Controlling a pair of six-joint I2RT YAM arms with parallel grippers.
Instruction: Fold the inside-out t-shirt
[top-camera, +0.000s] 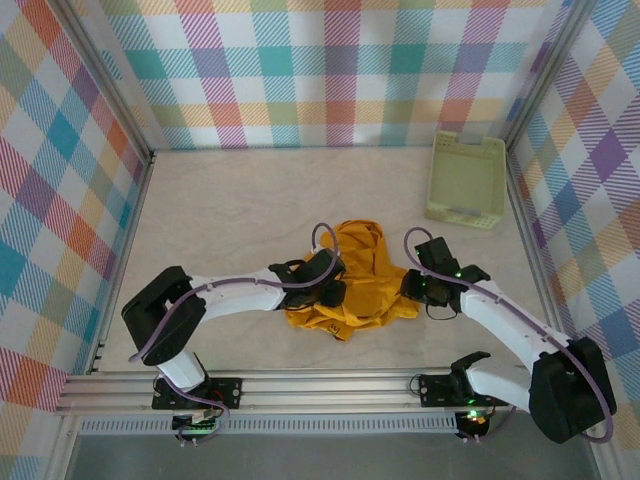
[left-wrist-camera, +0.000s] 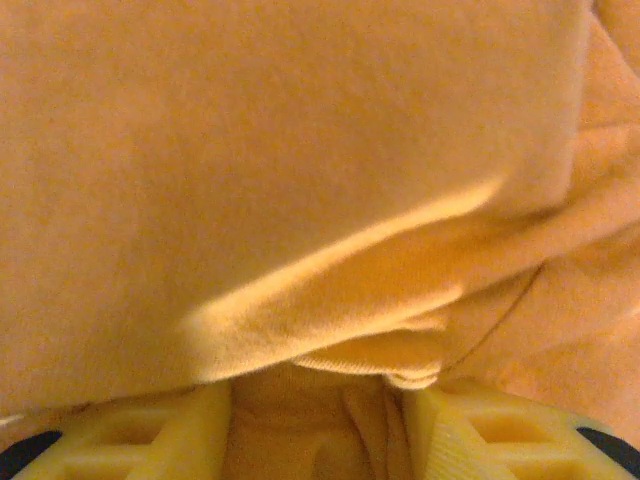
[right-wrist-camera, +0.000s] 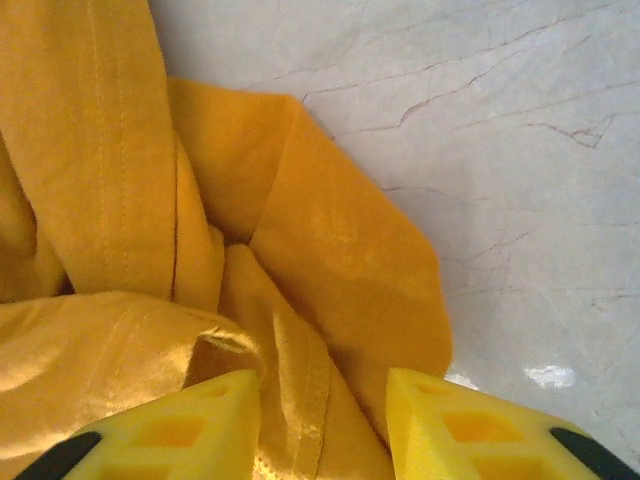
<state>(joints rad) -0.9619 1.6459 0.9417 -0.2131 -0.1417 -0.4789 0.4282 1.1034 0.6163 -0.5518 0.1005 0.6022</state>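
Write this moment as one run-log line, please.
mustard-yellow cotton t-shirt: crumpled, unfolded | left claw: open astride cloth | right claw: open astride hem

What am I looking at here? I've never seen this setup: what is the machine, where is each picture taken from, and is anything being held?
Two robot arms, the left arm and the right arm, are bolted at the near edge of a table. The overhead picture looks down from behind them. The other two come from a camera on each wrist. A crumpled yellow t-shirt lies between the arms, and a pale green basket sits at the far right. The left gripper has cloth bunched between its jaws; whether it pinches the cloth is unclear. The right gripper stands open astride a fold.
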